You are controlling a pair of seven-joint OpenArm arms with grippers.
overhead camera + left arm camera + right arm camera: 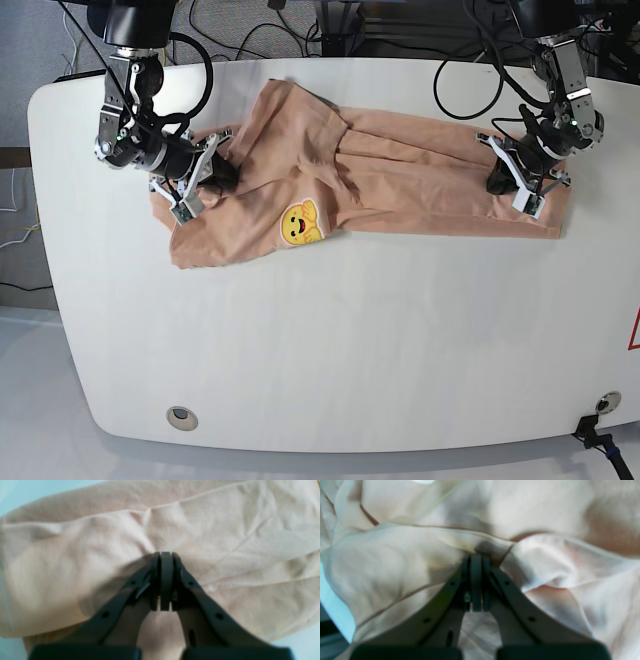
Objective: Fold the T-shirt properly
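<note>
Claws both shut, touching crumpled peach T-shirt, smiley print between

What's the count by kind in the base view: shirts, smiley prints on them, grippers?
Shirt: 1, the peach one
Smiley print: 1, yellow
Grippers: 2, left gripper and right gripper, both over the shirt
Total: 4

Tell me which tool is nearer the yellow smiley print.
Right. The right tool is over the shirt's bunched end, a short way from the smiley print; the left tool is far off at the opposite end.
</note>
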